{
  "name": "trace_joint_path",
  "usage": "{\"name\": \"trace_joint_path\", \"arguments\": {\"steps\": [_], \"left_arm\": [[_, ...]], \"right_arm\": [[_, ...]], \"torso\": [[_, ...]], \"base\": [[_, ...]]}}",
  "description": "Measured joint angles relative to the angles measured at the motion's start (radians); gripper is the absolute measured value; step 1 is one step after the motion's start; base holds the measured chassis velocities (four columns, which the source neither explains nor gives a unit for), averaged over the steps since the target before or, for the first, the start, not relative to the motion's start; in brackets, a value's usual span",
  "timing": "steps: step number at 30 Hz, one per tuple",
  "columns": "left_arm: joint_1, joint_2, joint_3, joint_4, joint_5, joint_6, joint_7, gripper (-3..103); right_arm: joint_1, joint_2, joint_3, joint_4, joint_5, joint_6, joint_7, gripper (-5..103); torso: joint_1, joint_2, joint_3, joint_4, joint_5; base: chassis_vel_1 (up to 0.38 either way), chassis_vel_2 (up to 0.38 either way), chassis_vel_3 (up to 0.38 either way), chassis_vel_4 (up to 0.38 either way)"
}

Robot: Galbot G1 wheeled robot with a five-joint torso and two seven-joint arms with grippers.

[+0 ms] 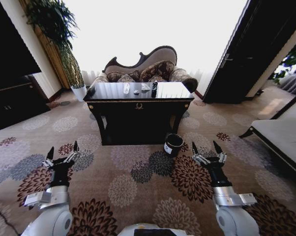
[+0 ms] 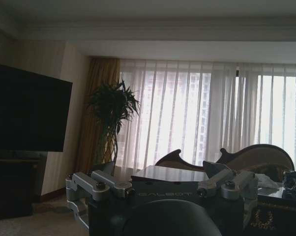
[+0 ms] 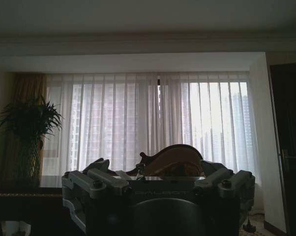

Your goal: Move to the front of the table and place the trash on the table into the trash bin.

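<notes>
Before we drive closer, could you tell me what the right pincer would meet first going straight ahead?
Probably the sofa back ahead of the open right pincer, behind the table; depth is unclear.

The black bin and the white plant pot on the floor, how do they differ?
The small round black trash bin stands by the glossy black table's front right leg; the white plant pot stands off its far left corner. The bin bears a white label; the pot holds a tall leafy plant. Both rest on the patterned carpet.

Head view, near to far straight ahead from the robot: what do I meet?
Left gripper and right gripper, both open over the carpet → trash bin → table carrying the trash → sofa → window.
</notes>
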Motion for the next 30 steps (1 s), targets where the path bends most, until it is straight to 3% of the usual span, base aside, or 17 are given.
{"name": "trace_joint_path", "arguments": {"steps": [11, 30], "left_arm": [[0.003, 0.014, -0.023, -0.071, -0.012, 0.043, 0.025, 100], [0.006, 0.006, -0.045, -0.084, -0.022, 0.042, 0.044, 100]], "right_arm": [[-0.017, -0.002, 0.052, 0.07, 0.04, -0.035, -0.027, 100], [-0.018, -0.001, 0.065, 0.093, 0.059, -0.05, -0.04, 100]], "torso": [[0.0, 0.0, 0.0, 0.0, 0.0001], [0.0, 0.0, 0.0, 0.0, 0.0001]], "base": [[0.0, 0.0, 0.0, 0.0], [-0.077, 0.081, 0.078, -0.087]]}}
